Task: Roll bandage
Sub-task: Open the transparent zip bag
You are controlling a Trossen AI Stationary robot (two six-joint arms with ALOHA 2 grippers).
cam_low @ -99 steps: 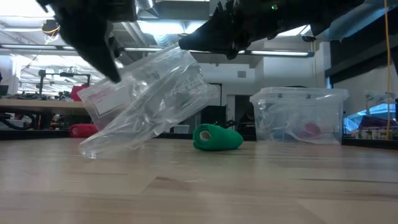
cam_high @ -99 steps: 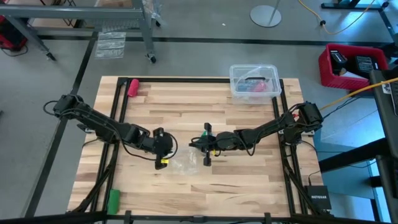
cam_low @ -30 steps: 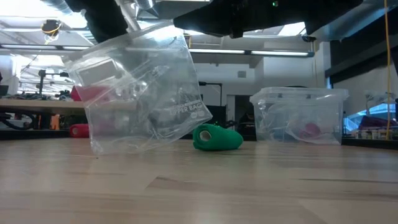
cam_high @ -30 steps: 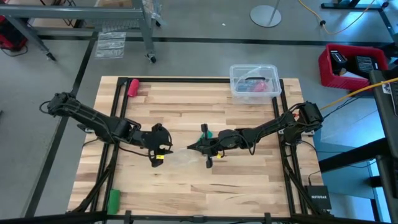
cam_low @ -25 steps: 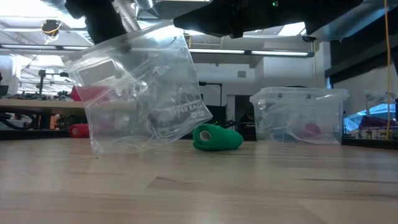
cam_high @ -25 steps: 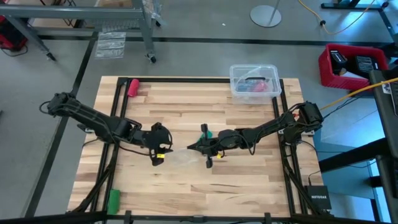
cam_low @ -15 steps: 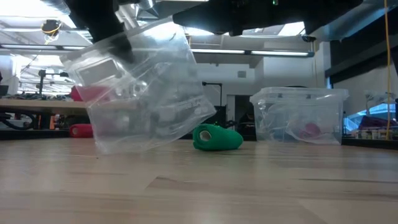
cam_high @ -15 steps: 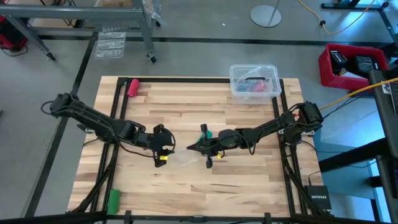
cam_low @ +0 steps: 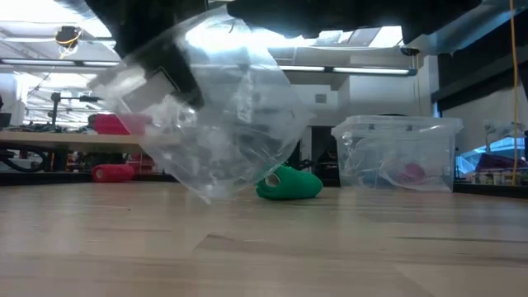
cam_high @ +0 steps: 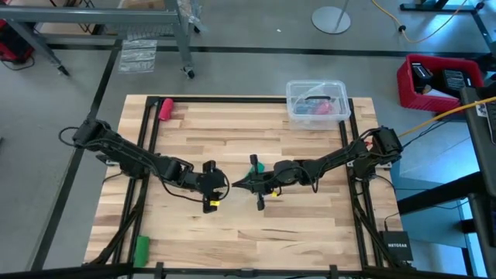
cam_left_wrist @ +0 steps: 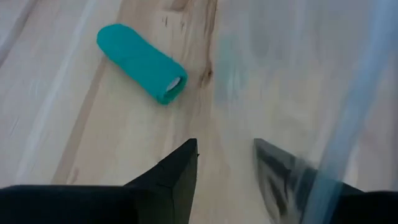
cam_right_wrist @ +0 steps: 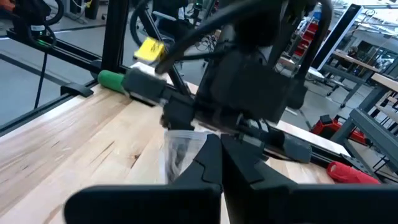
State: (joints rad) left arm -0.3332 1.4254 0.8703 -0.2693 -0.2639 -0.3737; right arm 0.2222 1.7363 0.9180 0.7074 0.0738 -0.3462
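The right jaws are pressed fully together, pinching an edge of the bag (cam_low: 214,124), a clear plastic zip bag that hangs between the two arms over the middle of the counter (cam_high: 310,232). The left jaws stand partly open. In the left wrist view, one finger (cam_left_wrist: 177,180) is bare against the wood. The other finger shows through a sheet of the bag's film, so that finger is inside or behind the plastic. I cannot tell whether the left jaws actually press on the bag.

In the low view the bag bulges, with its upper part against the dark left fingers. Whether its lowest fold touches the counter I cannot tell.

The two sets of jaws face each other, close together. The left arm (cam_high: 132,159) reaches in from the left edge, and a yellow tag (cam_high: 209,204) sits by its tip. The right arm (cam_high: 333,161) reaches in from the right edge.

The bandage (cam_left_wrist: 142,63) is a compact teal roll. It lies on its side on the counter, free of both jaws, just beyond the right arm's wrist and behind the bag in the low view.

Further out:
- A clear box (cam_high: 316,101) stands at the far right of the counter.
- A pink-red roll (cam_high: 165,107) lies at the far left corner.
- A green roll (cam_high: 141,248) lies near the near left corner.
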